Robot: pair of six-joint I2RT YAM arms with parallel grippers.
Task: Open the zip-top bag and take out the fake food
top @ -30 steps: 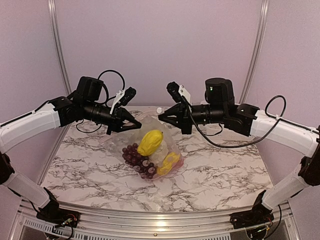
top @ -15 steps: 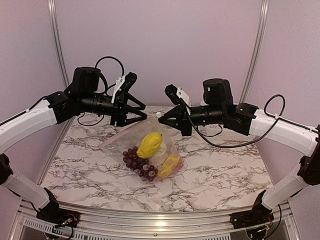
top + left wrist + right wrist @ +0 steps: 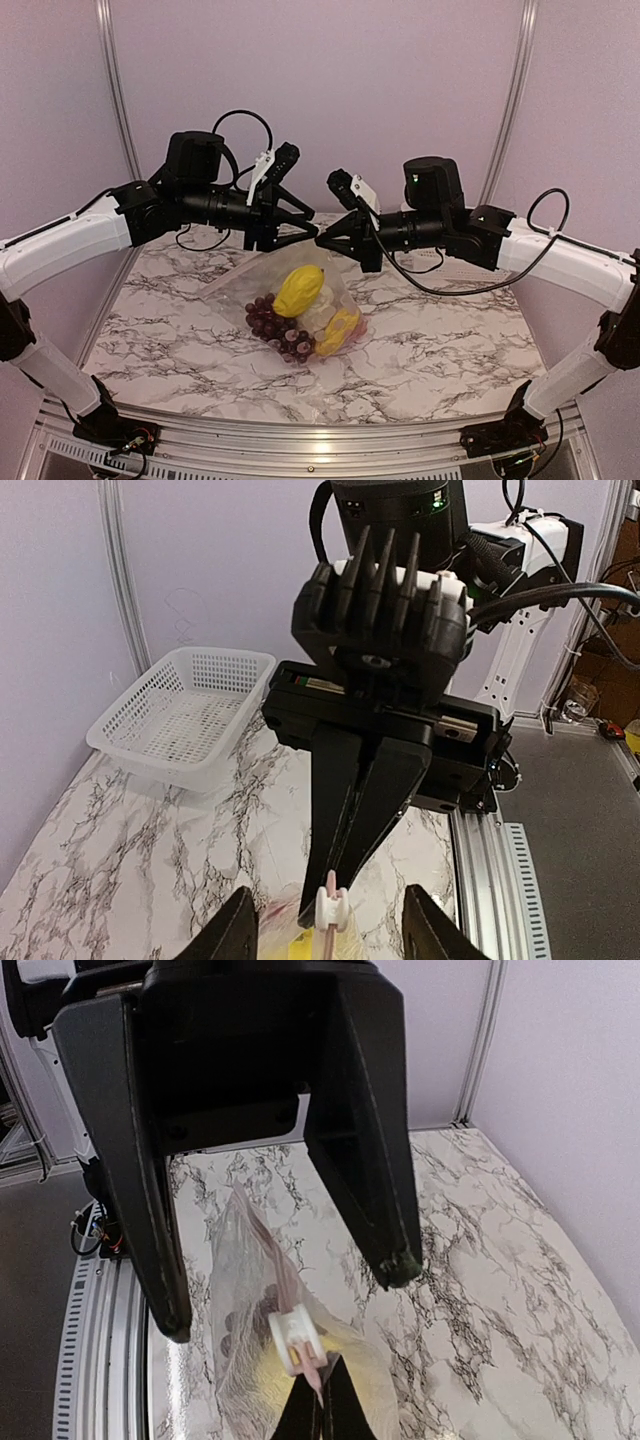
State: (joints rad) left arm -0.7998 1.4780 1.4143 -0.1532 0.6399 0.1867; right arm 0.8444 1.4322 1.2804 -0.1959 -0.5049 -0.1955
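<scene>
The right fingers point(image 3: 352, 800) are pinched closed on the zip strip of the zip-top bag point(image 3: 245, 285), just beside its white slider point(image 3: 293, 1338). The left fingers point(image 3: 365, 1160) stand apart and empty, one on each side of that slider, not touching it. The bag looks like thin, crinkly, slippery film that will fold rather than resist, so the stiffer strip and slider seem the only sound holds. Its top edge is drawn up to the fingers, while its belly hangs clear of the marble table point(image 3: 450, 340), weighted by the light fake food point(image 3: 300, 287).
</scene>
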